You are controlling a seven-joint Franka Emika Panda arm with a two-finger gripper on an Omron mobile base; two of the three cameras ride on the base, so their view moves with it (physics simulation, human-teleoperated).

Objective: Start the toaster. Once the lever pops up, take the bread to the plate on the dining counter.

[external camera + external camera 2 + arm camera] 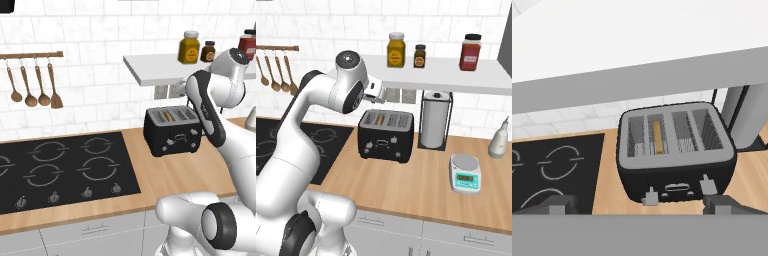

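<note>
From the left, the toaster (pixel 172 131) sits on the worktop (pixel 165 175) right of the hob (pixel 65 170), bread (pixel 168 116) down in a slot. From the right, the arm hangs above it. Down the hand view, the gripper (pixel 639 206) hovers in front, fingers (pixel 559 205) wide apart.

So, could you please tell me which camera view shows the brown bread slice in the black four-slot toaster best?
The hand view: it looks down into the slots, with the brown bread slice in the second-from-left slot of the black toaster. Both base views show just a brown sliver.
</note>
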